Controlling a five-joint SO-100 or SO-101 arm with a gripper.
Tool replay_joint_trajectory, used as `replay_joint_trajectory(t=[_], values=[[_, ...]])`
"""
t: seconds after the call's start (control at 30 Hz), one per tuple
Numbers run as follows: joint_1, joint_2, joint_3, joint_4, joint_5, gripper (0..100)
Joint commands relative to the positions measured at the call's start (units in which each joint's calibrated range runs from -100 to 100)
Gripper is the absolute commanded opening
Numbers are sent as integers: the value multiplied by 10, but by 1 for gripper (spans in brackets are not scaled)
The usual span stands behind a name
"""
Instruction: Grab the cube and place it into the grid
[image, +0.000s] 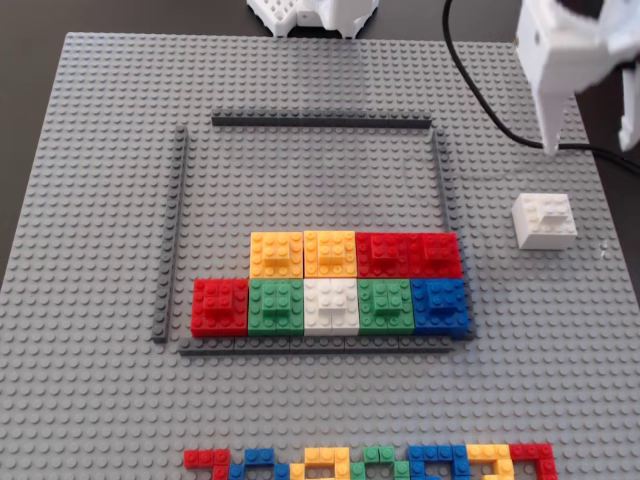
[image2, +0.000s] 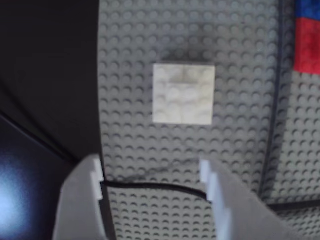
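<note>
Your gripper (image2: 152, 187) hung spread and empty over the baseplate (image: 100, 200); the cube (image: 545, 220) sat outside the grid (image: 440, 180), right of it in the fixed view. Risk, as judged: a finger (image2: 212, 185) clipping an edge, or the cable (image2: 150, 186) snagging. Cube square, no long axis; sides roughly parallel to the grid.

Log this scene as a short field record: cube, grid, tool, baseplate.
cube: white cube sits on the baseplate outside the grid, right of its right strip in the fixed view; ungrasped
grid: grid framed by dark grey strips; nine coloured blocks in two rows, upper part bare
tool: tool open, empty, apart from the cube in the wrist view
baseplate: light grey studded baseplate; black cable crosses its top right
</note>
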Motion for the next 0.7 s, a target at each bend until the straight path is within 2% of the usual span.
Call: replay_joint_trajectory(t=[0.0,0.67], values=[[5,19,-89,6,-4,25],[21,143,-259,47,-2,25]])
